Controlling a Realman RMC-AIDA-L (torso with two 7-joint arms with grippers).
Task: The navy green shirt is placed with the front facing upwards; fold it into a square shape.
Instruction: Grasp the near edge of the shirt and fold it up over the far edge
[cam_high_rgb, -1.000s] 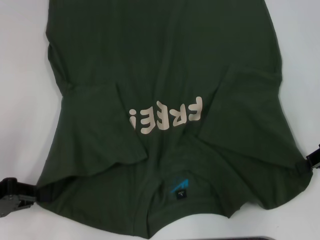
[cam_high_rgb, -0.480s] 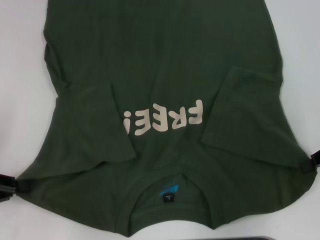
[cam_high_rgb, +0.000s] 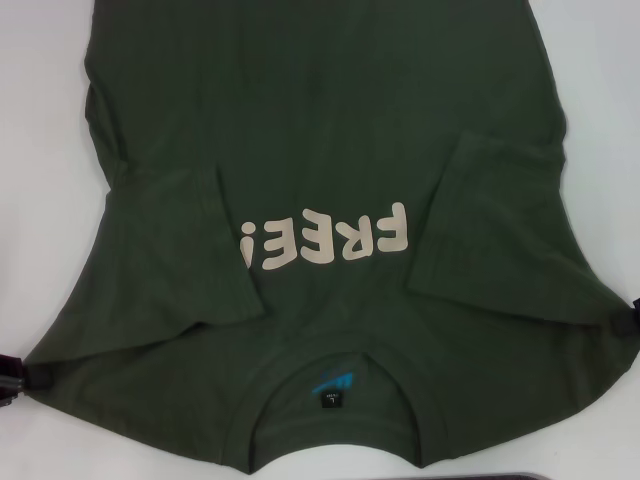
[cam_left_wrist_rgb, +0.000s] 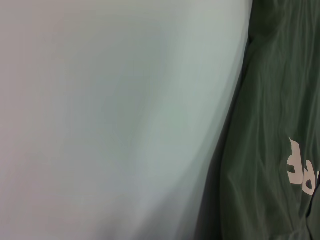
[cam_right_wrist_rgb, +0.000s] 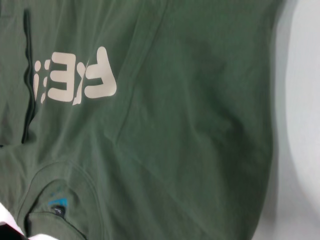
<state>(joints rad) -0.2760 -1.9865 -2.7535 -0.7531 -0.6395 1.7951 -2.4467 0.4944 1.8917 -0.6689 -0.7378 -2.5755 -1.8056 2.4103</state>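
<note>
Item: navy green shirt — dark olive short-sleeved T-shirt, front up, spread on a white table. Collar end lies nearest the robot, body runs away toward the far edge of the head view. Both sleeves folded inward onto the chest: left sleeve and right sleeve lie as flat flaps either side of the print. Fabric mostly smooth, w/ soft creases near the left side seam and along the shoulders.

Markings: beige block lettering across the chest, reads "FREE!" — seen upside down from the head view. Same print shows in the right wrist view; only part of it in the left wrist view. Ribbed round neckline w/ a blue neck label inside, plus a small dark size tab below it; its text is too small to read.

Grippers: left gripper at the shirt's left shoulder corner, at the frame edge; right gripper at the right shoulder corner. Each touches the cloth edge there, the fingers pinching it; mostly out of frame.

Containers: none in view.
</note>
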